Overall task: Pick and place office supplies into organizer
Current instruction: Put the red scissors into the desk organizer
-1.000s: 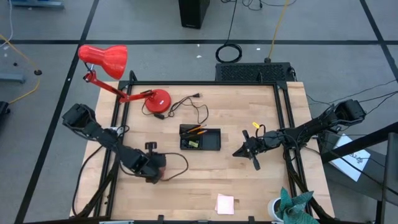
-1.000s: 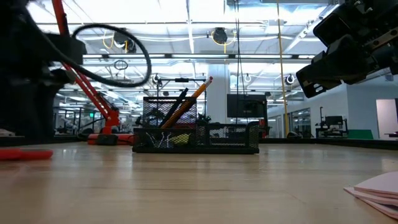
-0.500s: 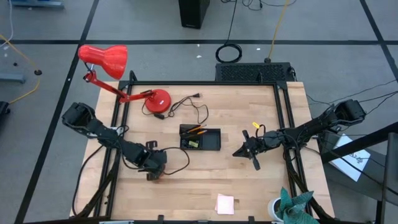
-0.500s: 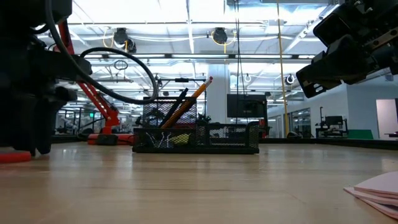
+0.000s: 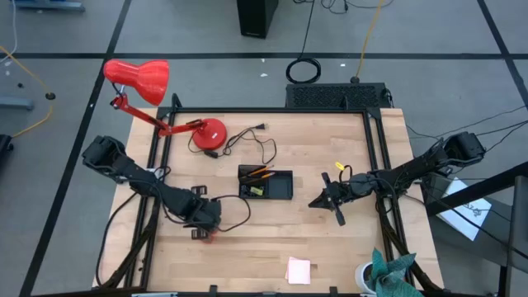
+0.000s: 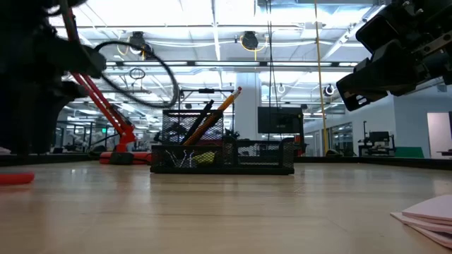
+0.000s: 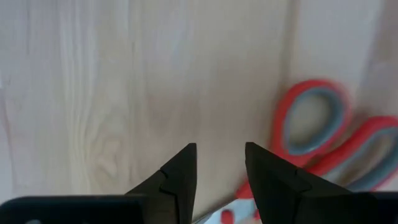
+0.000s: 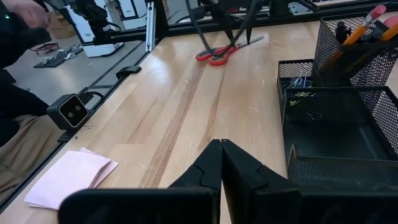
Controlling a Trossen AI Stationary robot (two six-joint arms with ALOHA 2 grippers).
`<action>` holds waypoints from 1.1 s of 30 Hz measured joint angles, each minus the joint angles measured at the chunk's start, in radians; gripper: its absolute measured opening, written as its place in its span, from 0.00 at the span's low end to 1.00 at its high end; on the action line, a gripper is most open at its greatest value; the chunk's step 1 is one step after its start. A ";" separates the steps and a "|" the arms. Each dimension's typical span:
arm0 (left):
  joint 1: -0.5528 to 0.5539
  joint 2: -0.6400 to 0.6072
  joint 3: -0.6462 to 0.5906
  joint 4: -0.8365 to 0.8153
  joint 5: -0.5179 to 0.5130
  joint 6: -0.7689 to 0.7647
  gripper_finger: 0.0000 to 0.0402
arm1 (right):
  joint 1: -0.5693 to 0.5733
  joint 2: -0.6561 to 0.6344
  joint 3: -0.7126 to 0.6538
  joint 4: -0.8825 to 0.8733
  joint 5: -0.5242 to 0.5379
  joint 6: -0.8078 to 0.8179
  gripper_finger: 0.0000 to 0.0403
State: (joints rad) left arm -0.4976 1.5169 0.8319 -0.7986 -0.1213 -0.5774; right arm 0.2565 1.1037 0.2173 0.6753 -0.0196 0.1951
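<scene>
Red-handled scissors (image 5: pixel 205 237) (image 7: pixel 311 124) lie flat on the wooden table at the near left. My left gripper (image 5: pixel 202 223) (image 7: pixel 221 149) points down just above them, open, its fingertips over bare wood beside the handle loops. The right wrist view shows it over the scissors (image 8: pixel 217 53) too. The black mesh organizer (image 5: pixel 266 183) (image 6: pixel 222 159) stands mid-table, with orange pencils (image 6: pixel 219 113) leaning in its tall cup. My right gripper (image 5: pixel 326 198) (image 8: pixel 221 146) hovers shut to the right of the organizer. A pink sticky-note pad (image 5: pixel 299 270) lies near the front edge.
A red desk lamp (image 5: pixel 136 78) stands with its base (image 5: pixel 208 134) at the far left, and its black cord (image 5: pixel 256 142) snakes behind the organizer. A camera (image 8: pixel 74 109) sits at the table's front edge. Bare wood lies between the scissors and the organizer.
My left gripper has opened a little and shifted slightly. In the low view its fingers still hover above the table by the scissors. The scissors stay flat on the wood.
</scene>
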 joint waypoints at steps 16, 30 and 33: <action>-0.030 0.004 0.006 0.171 0.038 0.045 0.35 | 0.000 0.000 0.000 -0.006 0.000 0.002 0.00; -0.049 0.004 -0.134 0.303 0.009 -0.009 0.35 | 0.000 0.000 0.000 -0.006 0.000 0.002 0.00; -0.049 -0.001 -0.156 0.327 0.008 -0.028 0.35 | 0.000 0.000 0.000 -0.006 0.000 0.002 0.00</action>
State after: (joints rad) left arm -0.5465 1.5161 0.6764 -0.4712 -0.1136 -0.6049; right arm 0.2569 1.1038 0.2169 0.6689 -0.0196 0.1970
